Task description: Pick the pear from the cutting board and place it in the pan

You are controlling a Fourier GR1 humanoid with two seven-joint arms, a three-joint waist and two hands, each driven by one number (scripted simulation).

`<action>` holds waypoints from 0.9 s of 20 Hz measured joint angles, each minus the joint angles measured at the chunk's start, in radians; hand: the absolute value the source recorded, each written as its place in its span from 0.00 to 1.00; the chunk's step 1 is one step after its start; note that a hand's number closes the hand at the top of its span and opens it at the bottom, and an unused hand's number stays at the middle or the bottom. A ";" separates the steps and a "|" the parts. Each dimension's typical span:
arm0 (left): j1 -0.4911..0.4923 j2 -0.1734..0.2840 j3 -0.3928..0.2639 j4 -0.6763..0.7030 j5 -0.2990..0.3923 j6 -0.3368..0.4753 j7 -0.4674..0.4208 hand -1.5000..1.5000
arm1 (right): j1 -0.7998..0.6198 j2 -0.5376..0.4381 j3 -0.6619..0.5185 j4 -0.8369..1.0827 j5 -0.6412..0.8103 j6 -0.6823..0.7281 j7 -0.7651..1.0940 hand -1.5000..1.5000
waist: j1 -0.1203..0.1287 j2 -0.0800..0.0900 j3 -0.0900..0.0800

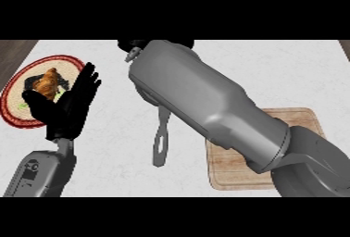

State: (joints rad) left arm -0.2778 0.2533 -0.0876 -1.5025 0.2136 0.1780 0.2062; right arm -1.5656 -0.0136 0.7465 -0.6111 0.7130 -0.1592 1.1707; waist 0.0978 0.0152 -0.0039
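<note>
Desk (pixel 287 74): white, marbled with faint grey veining; fills nearly the whole view.
Floor, beyond the desk's far left corner (pixel 15 46): dark brown, wood-like grain.
Floor, beyond the desk's far right corner (pixel 345 48): a narrow dark brown strip.
Light: even and soft; no distinct shadows lie on the desk.
Walls, windows: not in view.

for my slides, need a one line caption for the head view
Right forearm stretches over the pan from the cutting board side; left hand rests open by a plate of food.
</note>
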 measured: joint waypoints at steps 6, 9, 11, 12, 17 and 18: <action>0.024 0.008 0.017 -0.015 0.003 -0.001 -0.005 0.50 | 0.098 0.002 -0.013 0.052 0.030 -0.127 -0.058 1.00 | -0.025 0.000 0.002; 0.043 0.011 0.020 -0.025 -0.001 -0.005 -0.013 0.50 | 0.155 0.004 -0.029 0.082 0.030 -0.209 -0.111 1.00 | -0.030 0.001 0.002; 0.053 0.003 0.017 -0.018 -0.003 -0.010 -0.028 0.50 | 0.192 0.005 -0.038 0.102 0.024 -0.274 -0.149 1.00 | -0.029 0.003 0.002; 0.045 0.000 0.015 -0.018 -0.004 -0.009 -0.027 0.50 | 0.205 0.006 -0.039 0.113 0.018 -0.297 -0.161 1.00 | -0.025 0.005 0.002; 0.028 0.008 0.026 -0.013 0.003 -0.027 -0.017 0.50 | 0.270 0.009 -0.021 0.166 -0.008 -0.356 -0.170 1.00 | -0.014 0.008 0.002; 0.026 0.009 0.025 -0.020 0.003 -0.027 -0.009 0.50 | 0.286 0.009 -0.032 0.180 -0.021 -0.368 -0.173 1.00 | -0.012 0.009 0.003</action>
State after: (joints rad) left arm -0.2520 0.2622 -0.0623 -1.5220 0.2169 0.1515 0.1974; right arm -1.2793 -0.0043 0.7149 -0.4308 0.6924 -0.5277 0.9975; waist 0.0862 0.0241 -0.0013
